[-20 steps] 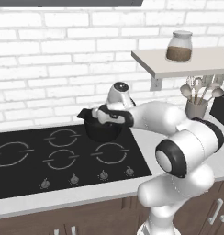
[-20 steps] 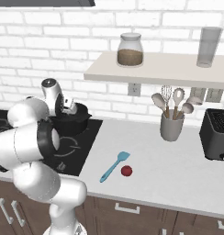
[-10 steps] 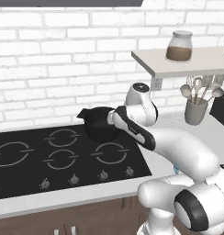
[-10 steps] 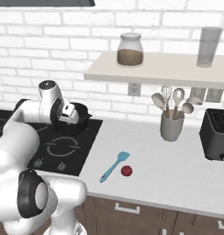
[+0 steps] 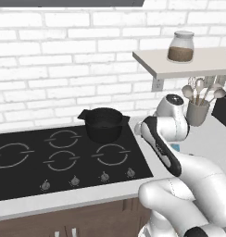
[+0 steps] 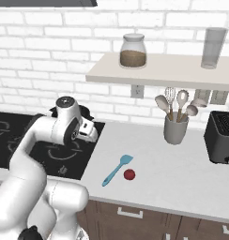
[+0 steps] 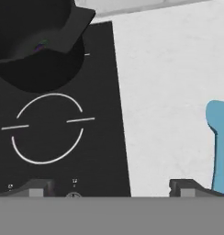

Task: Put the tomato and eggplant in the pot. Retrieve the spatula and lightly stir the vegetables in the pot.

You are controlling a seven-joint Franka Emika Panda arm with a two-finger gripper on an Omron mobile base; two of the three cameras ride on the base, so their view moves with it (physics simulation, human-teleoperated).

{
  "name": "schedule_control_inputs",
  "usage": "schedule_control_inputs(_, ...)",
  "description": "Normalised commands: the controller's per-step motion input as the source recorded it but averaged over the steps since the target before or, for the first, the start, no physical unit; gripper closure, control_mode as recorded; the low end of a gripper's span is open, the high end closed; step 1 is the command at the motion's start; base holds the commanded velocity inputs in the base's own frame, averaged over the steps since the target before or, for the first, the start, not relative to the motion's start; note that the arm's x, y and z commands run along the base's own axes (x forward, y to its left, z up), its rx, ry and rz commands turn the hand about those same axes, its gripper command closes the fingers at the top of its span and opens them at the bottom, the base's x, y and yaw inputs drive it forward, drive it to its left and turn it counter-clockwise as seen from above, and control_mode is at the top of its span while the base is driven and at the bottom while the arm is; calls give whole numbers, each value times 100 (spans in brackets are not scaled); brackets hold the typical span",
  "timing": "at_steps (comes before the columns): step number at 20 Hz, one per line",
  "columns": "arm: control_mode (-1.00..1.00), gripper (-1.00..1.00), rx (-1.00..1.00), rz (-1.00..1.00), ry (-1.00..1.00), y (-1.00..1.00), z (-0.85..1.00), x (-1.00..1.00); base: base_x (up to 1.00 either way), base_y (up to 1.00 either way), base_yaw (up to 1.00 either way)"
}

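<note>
Hovering gripper over the cooktop's right edge, jaws spread wide, nothing held | pot on back-right burner | spatula flat on counter | tomato just beside its blade | utensil cup near the wall

tomato right of spatula

Tomato beside spatula; pot apart
</note>
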Motion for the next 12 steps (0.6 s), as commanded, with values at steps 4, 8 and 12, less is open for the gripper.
schedule_control_inputs(4,-100,-100,0,-1,8,-100,0,-11,0,0,0)
schedule_control_inputs(8,-100,-100,-3,-8,14,-82,0,-6,0,0,0)
schedule_control_inputs(12,-100,-100,-1,-9,14,-75,-1,-1,0,0,0)
